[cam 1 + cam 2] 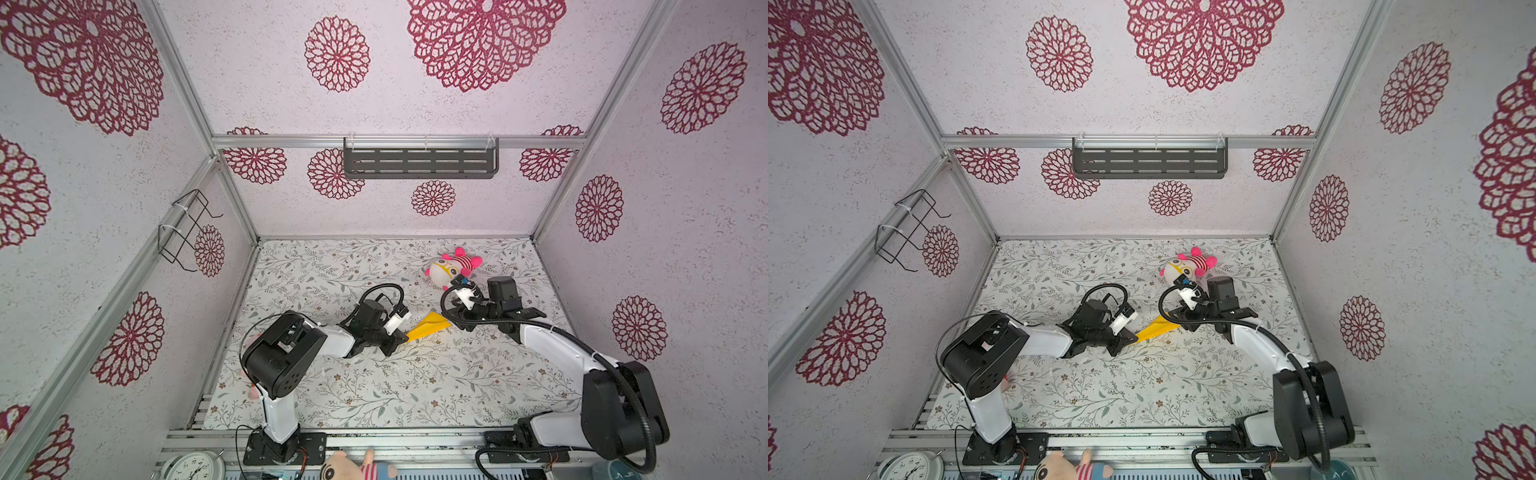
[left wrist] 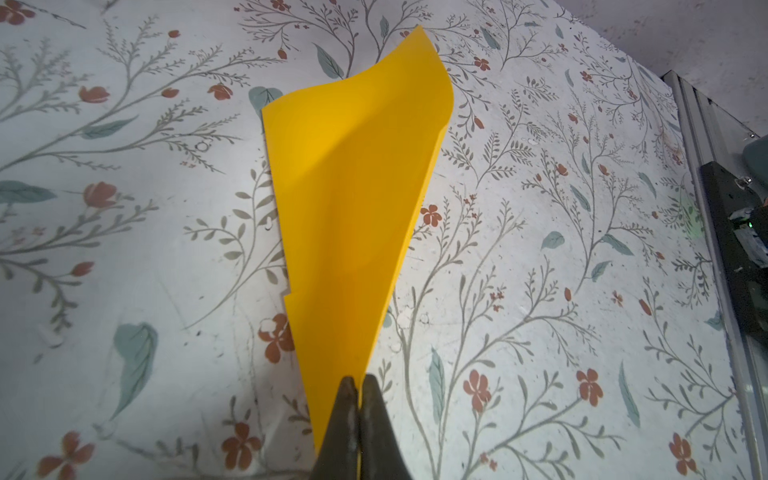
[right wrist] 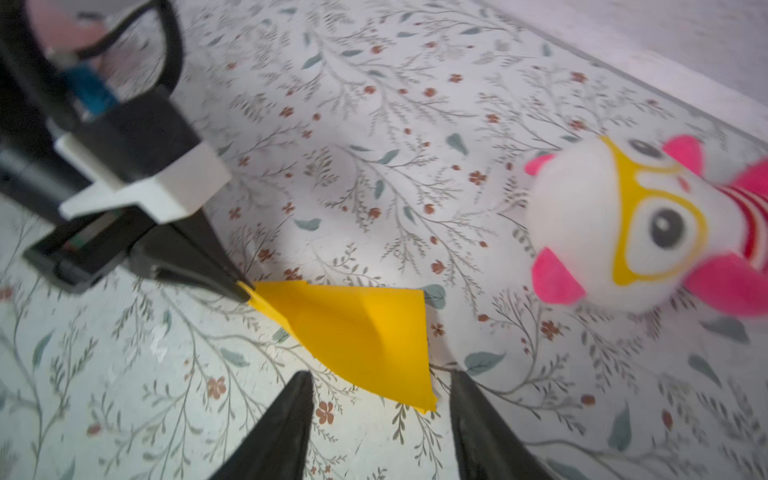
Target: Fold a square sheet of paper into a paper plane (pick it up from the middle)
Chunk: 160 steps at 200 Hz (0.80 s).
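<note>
One paper plane [image 1: 430,327] | tip in left pincer [image 2: 357,384] | wide end toward right pincer [image 3: 380,376]

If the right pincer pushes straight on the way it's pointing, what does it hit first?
The paper plane: its wide rear end lies just ahead of the open right pincer, perhaps partly between the jaws; depth is unclear. Beyond it, the left pincer grips the nose.

Left arm [image 1: 281,415] and right arm [image 1: 557,349] share white links, bulky black joints [image 1: 282,361], ribbed black cables [image 1: 636,401], white camera mounts [image 3: 166,187], pointed black fingers [image 3: 274,432], black base plates [image 1: 309,442].
</note>
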Each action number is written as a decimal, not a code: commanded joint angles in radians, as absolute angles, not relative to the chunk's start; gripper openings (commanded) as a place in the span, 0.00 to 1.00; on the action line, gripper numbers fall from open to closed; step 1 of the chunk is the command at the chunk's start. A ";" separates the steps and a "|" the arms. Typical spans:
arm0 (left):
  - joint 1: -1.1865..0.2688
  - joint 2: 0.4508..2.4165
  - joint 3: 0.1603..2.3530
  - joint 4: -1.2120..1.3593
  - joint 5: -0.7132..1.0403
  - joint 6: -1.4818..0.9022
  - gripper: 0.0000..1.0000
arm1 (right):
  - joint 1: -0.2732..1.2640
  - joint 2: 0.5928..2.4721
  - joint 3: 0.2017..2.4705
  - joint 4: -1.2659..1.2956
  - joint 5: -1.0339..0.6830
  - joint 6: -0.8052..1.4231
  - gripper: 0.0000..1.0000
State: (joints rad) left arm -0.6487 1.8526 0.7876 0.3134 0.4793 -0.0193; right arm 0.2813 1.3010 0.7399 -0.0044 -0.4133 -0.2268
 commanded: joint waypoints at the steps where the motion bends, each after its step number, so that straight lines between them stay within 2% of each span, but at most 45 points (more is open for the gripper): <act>1: -0.663 1.855 0.820 0.234 0.467 -0.036 0.00 | 0.278 1.203 0.678 0.179 -0.205 0.131 0.66; 15: -0.666 1.859 0.833 0.207 0.469 -0.058 0.00 | 0.278 1.170 0.650 0.167 -0.180 0.231 0.66; 28: -0.668 1.866 0.846 0.189 0.477 -0.080 0.00 | 0.279 1.154 0.624 0.170 -0.181 0.297 0.61; 76: -0.673 1.906 0.874 0.168 0.488 -0.153 0.00 | 0.321 1.118 0.512 0.256 -0.307 0.441 0.54; 102: -0.675 1.920 0.878 0.175 0.491 -0.179 0.00 | 0.378 1.146 0.474 0.334 -0.373 0.497 0.53; 160: -0.675 1.927 0.877 0.179 0.491 -0.224 0.02 | 0.512 1.254 0.412 0.567 -0.386 0.588 0.45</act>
